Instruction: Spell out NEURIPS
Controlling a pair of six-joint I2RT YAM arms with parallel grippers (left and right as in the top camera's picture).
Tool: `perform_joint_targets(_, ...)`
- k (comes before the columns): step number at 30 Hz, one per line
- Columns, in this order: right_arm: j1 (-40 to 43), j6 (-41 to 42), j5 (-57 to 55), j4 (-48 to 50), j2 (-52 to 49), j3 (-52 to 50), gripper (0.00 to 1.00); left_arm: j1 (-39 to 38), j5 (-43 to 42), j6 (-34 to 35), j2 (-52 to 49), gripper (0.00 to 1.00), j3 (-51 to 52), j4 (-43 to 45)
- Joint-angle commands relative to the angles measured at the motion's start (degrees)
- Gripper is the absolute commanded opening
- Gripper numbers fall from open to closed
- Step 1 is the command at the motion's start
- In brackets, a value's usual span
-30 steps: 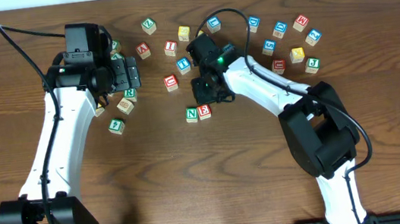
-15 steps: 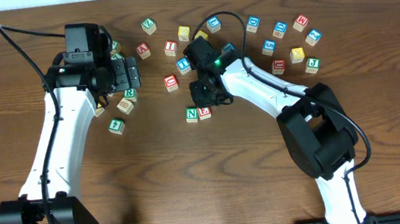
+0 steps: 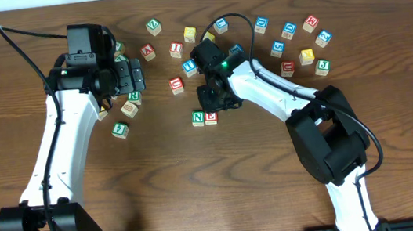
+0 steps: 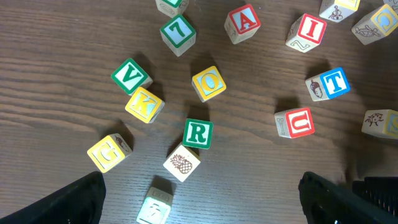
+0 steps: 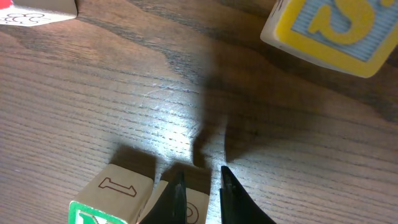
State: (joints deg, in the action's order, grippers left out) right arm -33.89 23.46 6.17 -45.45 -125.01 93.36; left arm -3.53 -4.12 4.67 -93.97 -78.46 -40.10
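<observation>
The dark brown wooden table (image 3: 200, 195) is showing fine streaked grain. The green-framed wooden R cube (image 4: 198, 133) is wearing a green letter on white, and the red-framed wooden U cube (image 4: 295, 122) is carrying a red one. The blue-framed wooden T cube (image 4: 328, 83) is displaying blue on white, and the pale wooden pineapple cube (image 4: 182, 162) is bearing a brown line drawing. The green-framed wooden N cube (image 3: 198, 118) and the red-framed wooden E cube (image 3: 211, 116) are showing matching letters on white.

The green R cube (image 4: 198, 133) sat against the pineapple cube (image 4: 182, 163). The red U cube (image 4: 294, 122) lay apart, below the blue T cube (image 4: 328, 83). Both fingers (image 4: 78, 199) stood wide apart.
</observation>
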Motion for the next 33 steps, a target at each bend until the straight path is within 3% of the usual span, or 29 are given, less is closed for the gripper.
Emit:
perform_joint_targets(1,-0.1,0.7,-0.2,0.1,-0.5,1.0,0.14,0.1,0.5,0.3,-0.5,0.98,-1.4,-0.2)
perform_joint_targets(33,-1.1,-3.0,2.2,1.2,-0.5,1.0,0.14,0.1,0.5,0.3,-0.5,0.98,-1.4,-0.2)
